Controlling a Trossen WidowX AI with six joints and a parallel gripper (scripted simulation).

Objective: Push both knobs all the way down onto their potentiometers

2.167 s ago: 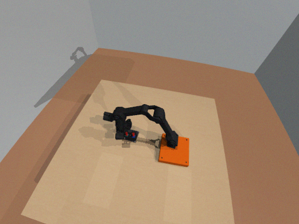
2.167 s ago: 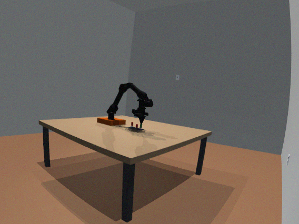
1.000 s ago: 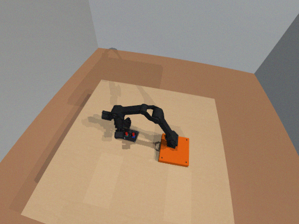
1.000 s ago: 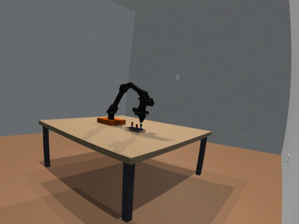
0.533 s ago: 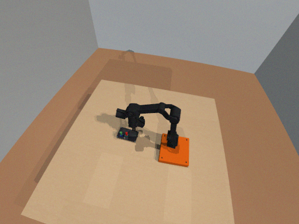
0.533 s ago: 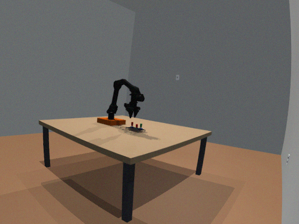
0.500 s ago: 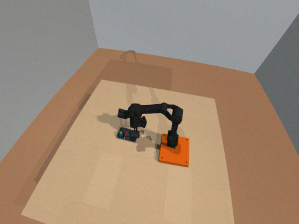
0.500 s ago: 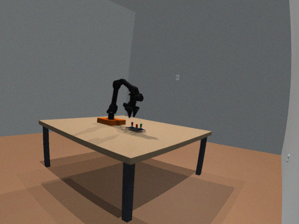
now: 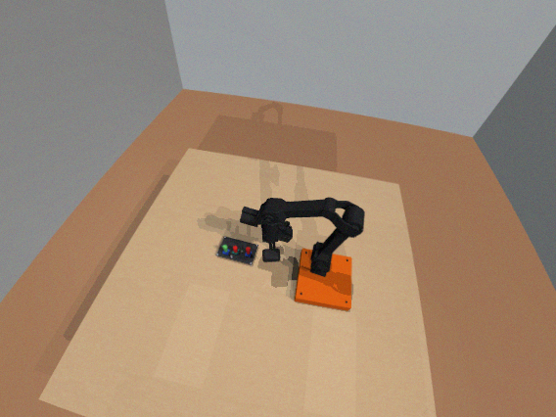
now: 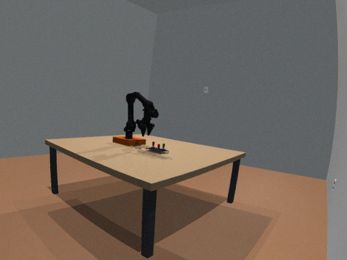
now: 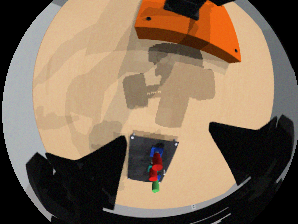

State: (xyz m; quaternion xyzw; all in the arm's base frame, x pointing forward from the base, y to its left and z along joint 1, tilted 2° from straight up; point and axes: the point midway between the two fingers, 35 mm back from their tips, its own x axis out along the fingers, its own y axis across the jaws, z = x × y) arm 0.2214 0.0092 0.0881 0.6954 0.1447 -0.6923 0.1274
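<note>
The dark circuit board [image 9: 234, 241] [image 11: 137, 161] stands low on the table. It carries a red knob [image 9: 248, 250] [image 10: 153, 143] [image 11: 157, 161] at the end nearer the arm's base, a middle red knob [image 9: 235, 249] [image 10: 159, 146] [image 11: 153, 174] and a green knob [image 9: 225, 248] [image 10: 164, 145] [image 11: 155, 186] at the far end. All three look upright. In the exterior view the middle one looks lowest; any gaps under the knobs are too small to tell. My gripper [image 10: 146, 134] [image 11: 169, 134] is open and empty, above and to the base side of the board, touching nothing.
The orange base plate [image 9: 323, 296] [image 10: 123, 140] [image 11: 165, 31] carries the arm and stands beyond the gripper from the board. The table [image 9: 196, 343] [image 10: 122, 162] ends well away from the board. Shadows of the arm lie around the board.
</note>
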